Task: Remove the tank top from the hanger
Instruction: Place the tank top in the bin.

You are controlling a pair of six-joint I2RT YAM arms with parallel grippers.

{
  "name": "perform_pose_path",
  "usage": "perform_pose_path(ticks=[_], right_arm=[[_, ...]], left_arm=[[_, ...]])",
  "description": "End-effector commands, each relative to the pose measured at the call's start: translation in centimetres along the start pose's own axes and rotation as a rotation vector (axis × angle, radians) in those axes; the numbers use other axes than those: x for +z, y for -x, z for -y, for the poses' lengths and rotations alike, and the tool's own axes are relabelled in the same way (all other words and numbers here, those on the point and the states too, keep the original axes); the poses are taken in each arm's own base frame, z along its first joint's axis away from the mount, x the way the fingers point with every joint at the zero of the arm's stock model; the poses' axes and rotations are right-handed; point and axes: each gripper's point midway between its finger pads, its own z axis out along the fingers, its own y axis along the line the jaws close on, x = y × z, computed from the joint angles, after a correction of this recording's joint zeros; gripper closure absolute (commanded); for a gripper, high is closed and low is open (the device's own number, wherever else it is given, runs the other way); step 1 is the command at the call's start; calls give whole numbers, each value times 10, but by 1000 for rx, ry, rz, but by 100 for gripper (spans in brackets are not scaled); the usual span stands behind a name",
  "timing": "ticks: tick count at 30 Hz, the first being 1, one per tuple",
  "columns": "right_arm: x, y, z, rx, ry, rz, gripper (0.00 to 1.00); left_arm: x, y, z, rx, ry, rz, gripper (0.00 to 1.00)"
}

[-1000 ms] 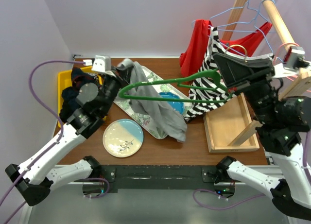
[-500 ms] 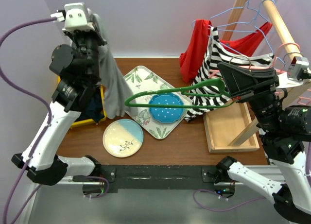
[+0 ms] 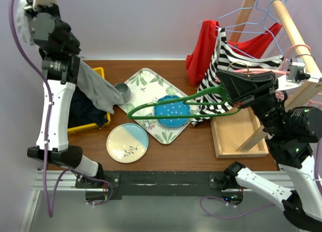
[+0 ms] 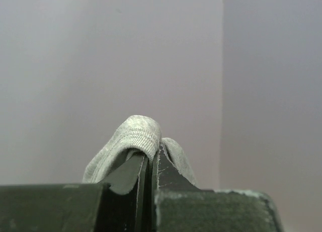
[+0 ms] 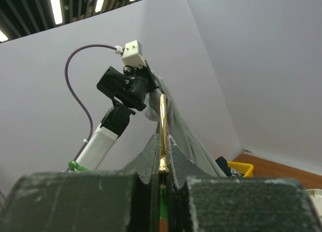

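The grey tank top (image 3: 98, 88) hangs free of the green hanger (image 3: 176, 102), draping from my raised left arm down toward the yellow bin. My left gripper (image 3: 24, 20) is high at the far left, shut on a ribbed hem of the tank top (image 4: 136, 134); its tips (image 4: 149, 159) pinch the fabric. My right gripper (image 3: 227, 88) is shut on the hanger's gold hook (image 5: 162, 126), and its tips (image 5: 162, 149) clamp it. The hanger is bare and held level above the tray. The tank top also shows in the right wrist view (image 5: 188, 136).
A yellow bin (image 3: 102, 71) holds dark clothes at the left. A floral tray (image 3: 146, 81) carries a blue plate (image 3: 171, 111); a grey cup (image 3: 122, 90) and a beige plate (image 3: 127, 143) are nearby. A wooden rack (image 3: 289, 25) at the right holds striped (image 3: 221, 66) and red (image 3: 204, 46) garments.
My left arm swung up and to the left, pulling the tank top off the hanger. The hanger stayed in my right gripper and now carries nothing.
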Motion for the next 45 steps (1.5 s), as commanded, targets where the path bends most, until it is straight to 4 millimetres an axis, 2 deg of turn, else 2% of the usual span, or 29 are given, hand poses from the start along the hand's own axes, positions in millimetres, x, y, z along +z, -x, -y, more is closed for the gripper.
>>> perform_pose_path(ticks=[1, 5, 8, 11, 12, 14, 15, 16, 17, 18, 20, 21, 23, 24, 26, 27, 29, 30, 33, 37, 39, 40, 41, 43, 44, 45], right_arm=[[3, -3, 0, -13, 13, -6, 100], [1, -9, 4, -22, -2, -30, 100], [-1, -7, 3, -24, 2, -26, 100], [-2, -7, 3, -27, 3, -24, 100], [-2, -9, 3, -25, 5, -29, 100], [-3, -17, 5, -19, 4, -50, 100], [-3, -20, 5, -13, 9, -59, 100], [-6, -27, 8, -7, 10, -72, 100], [-6, -29, 8, -4, 15, -72, 100], [-7, -33, 10, 0, 12, -80, 100], [-9, -37, 12, 3, 10, -89, 100], [-9, -37, 12, -4, 8, -95, 100], [-12, -35, 7, -15, 21, -107, 100], [-13, -35, 6, -18, 26, -109, 100], [-15, -35, 6, -19, 29, -106, 100], [-15, -37, 6, -14, 30, -107, 100], [-14, -43, 10, -8, 25, -118, 100], [-14, -43, 10, -8, 27, -119, 100], [-14, -52, 14, -4, 24, -135, 100], [-14, -57, 15, 9, 28, -142, 100], [-11, -53, 13, 12, 43, -122, 100], [-9, -54, 14, 13, 40, -121, 100], [-8, -56, 15, 12, 37, -125, 100], [-5, -56, 15, 12, 42, -132, 100], [-5, -56, 14, 13, 42, -132, 100], [-5, -56, 14, 15, 43, -133, 100]], left_arm=[[6, 30, -42, 92, 143, 65, 100], [6, 36, -66, 108, 218, 63, 100], [8, 31, -68, 142, 220, 56, 100], [13, 12, -59, 186, 195, 25, 100], [17, -4, -38, 148, 123, 17, 100], [17, -45, -10, 140, 20, -72, 100], [16, -78, 19, 72, -69, -124, 100], [11, -108, 34, 82, -115, -201, 100], [6, -128, 47, 57, -154, -243, 100], [-3, -166, 67, 27, -200, -315, 100], [-15, -196, 83, -13, -254, -365, 100], [-26, -229, 91, -2, -272, -423, 100], [-35, -258, 96, -9, -270, -479, 100], [-43, -285, 96, -3, -264, -531, 100], [-50, -312, 98, -15, -258, -589, 100], [-50, -339, 89, -80, -246, -654, 100], [-55, -361, 85, -226, -216, -726, 100], [-62, -385, 79, -271, -236, -790, 100], [-72, -425, 70, -334, -198, -893, 100], [-86, -459, 60, -310, -117, -971, 99], [-103, -482, 57, -320, -91, -1006, 95], [-101, -487, 60, -348, -90, -970, 94], [-118, -505, 58, -361, -73, -1009, 92], [-130, -532, 59, -346, -41, -1081, 91], [-126, -534, 68, -359, -61, -1099, 91], [-133, -550, 71, -343, -62, -1145, 92]])
